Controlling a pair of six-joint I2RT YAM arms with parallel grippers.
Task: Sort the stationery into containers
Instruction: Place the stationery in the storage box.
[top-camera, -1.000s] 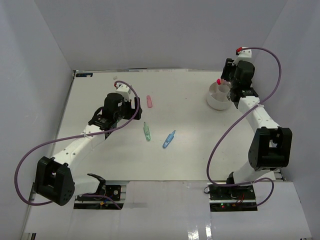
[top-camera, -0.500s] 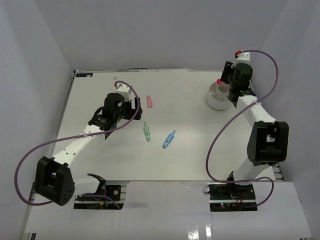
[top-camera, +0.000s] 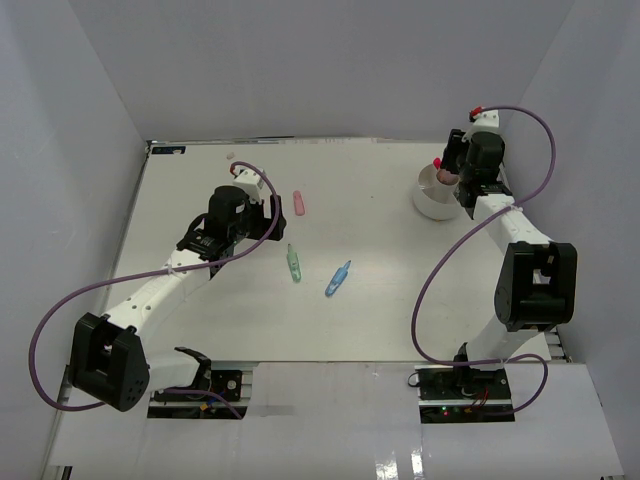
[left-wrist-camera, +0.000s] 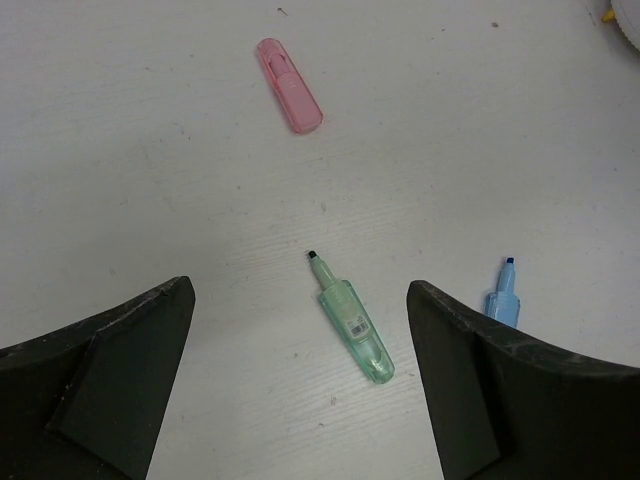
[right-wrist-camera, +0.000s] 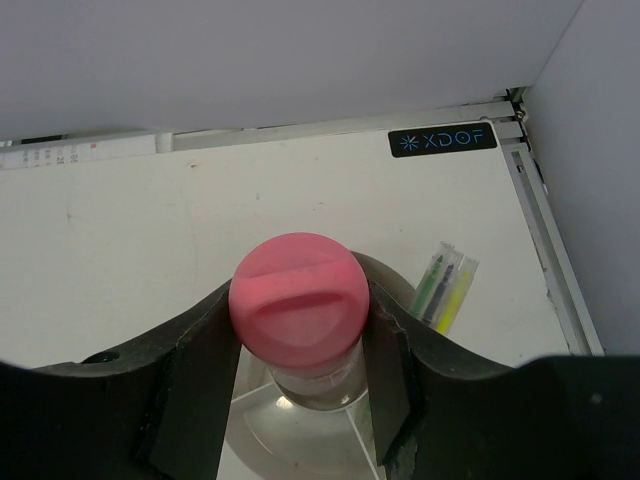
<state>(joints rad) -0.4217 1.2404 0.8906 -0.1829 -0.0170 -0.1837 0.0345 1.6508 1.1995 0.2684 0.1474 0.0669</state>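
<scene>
- Nearest, in the lower middle of the overhead view, the blue pen (top-camera: 338, 278) and the green pen (top-camera: 293, 263) are lying loose on the table (top-camera: 400, 290), close together but not touching.
- Just left of them, the left gripper (left-wrist-camera: 300, 288) is hovering with its jaws spread wide and nothing between them. In its own camera the green pen is sitting low in the centre, framed by the two fingers.
- Further up the overhead view, the pink eraser (top-camera: 299, 203) is lying alone, well apart from the pens.
- At the far right, the right gripper (right-wrist-camera: 297, 330) is clamping the glue stick (right-wrist-camera: 298, 285) just under its pink cap. It is holding the stick upright, directly over the white tub (top-camera: 430, 207).
- In the right wrist view, a few highlighters (right-wrist-camera: 445, 285) are poking over the tub's rim at the right of the frame, and dividers (right-wrist-camera: 355, 428) are showing beneath the stick.
- To my eye, dropping the stick is the step in hand. Going straight down into a free compartment, clear of the dividers and highlighters, looks the sensible way. Opening the fingers only once the base is low inside should stop it toppling or bouncing out.
</scene>
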